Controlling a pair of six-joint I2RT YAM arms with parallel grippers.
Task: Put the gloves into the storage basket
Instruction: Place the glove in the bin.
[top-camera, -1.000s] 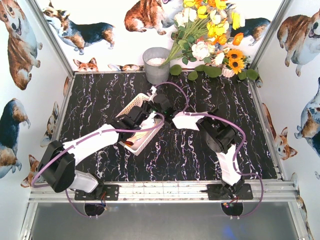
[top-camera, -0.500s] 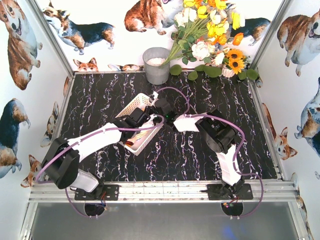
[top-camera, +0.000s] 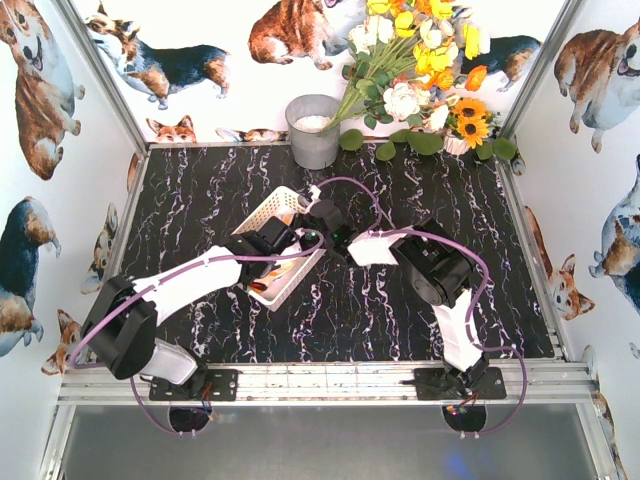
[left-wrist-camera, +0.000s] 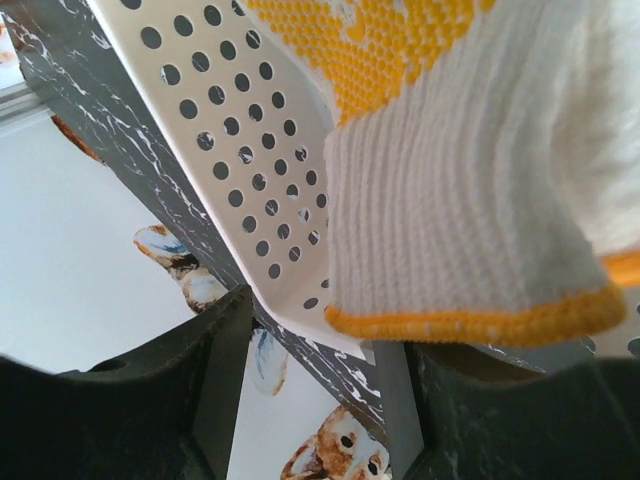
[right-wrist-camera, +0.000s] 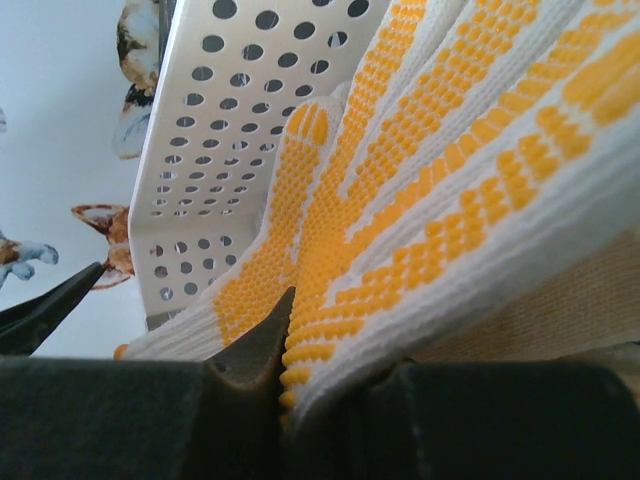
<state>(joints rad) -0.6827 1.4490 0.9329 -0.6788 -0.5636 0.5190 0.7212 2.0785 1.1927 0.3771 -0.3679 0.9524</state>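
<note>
The cream knit glove with yellow dots (left-wrist-camera: 470, 200) lies in the white perforated plastic basket (left-wrist-camera: 230, 150), just ahead of the left gripper (left-wrist-camera: 325, 400), jaws apart; right gripper (top-camera: 322, 222), spread unclear. No gloves seen outside: probably nearly finished.

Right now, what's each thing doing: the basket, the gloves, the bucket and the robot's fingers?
Storage basket: has gloves inside.
Gloves: lying in the basket.
Left fingers: apart, close to a glove's cuff.
Right fingers: against a glove, grip unclear.
Grey bucket: upright.
</note>
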